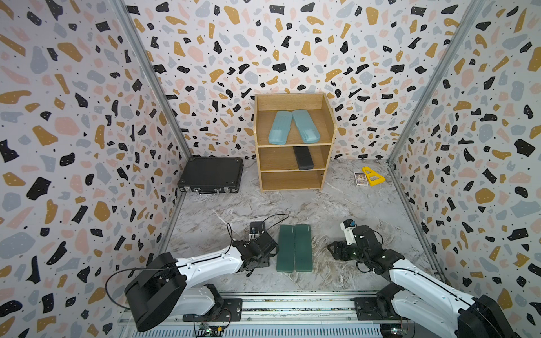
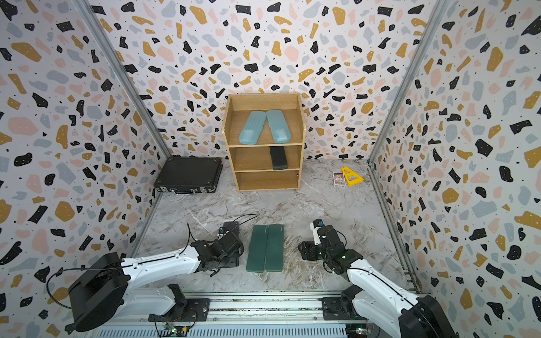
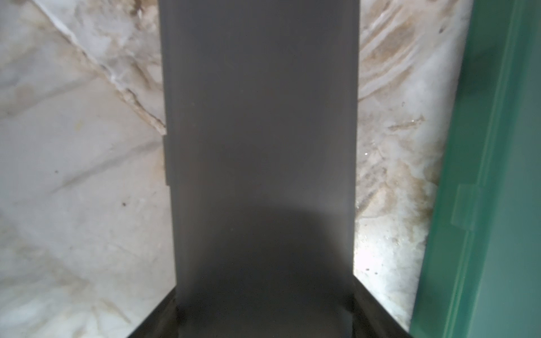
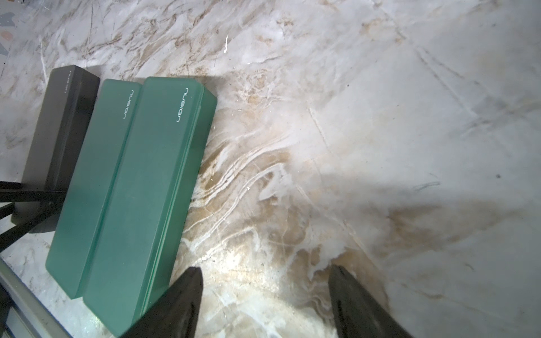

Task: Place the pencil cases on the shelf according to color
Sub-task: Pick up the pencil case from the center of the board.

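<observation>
Contact: your left claw (image 1: 259, 257) is clamped across the black case (image 3: 260, 146) on the bench (image 1: 322, 210), just beside the two green cases (image 1: 285, 248). Your right claw (image 4: 265, 272) hangs with jaws apart over bare bench on their other side. On the shelf (image 1: 292, 145), two blue cases (image 1: 280, 128) lie on the top tier, a second black case (image 1: 303, 158) sits on the middle one, and the bottom is bare. Expect a light, rigid shell with smooth matte skin that could swivel in a narrow pinch. You seem to be gripping near one end, so lift level and watch the far end.
</observation>
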Action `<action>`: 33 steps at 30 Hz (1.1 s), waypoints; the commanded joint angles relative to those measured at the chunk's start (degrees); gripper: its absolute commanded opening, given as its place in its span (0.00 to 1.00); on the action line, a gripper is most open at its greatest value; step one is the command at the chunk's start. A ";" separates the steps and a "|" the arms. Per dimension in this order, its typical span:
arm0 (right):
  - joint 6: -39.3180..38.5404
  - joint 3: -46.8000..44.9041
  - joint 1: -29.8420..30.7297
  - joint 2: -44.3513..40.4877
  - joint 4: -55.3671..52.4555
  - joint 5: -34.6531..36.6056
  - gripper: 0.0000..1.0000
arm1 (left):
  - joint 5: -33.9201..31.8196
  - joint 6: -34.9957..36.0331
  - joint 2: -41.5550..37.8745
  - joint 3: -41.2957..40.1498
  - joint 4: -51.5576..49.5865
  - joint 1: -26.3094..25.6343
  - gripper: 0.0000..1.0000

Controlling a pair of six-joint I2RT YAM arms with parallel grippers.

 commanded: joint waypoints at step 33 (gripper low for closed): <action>-3.11 4.50 -0.01 -2.39 -1.64 0.04 0.73 | 1.45 28.72 19.41 49.23 -10.97 11.09 0.00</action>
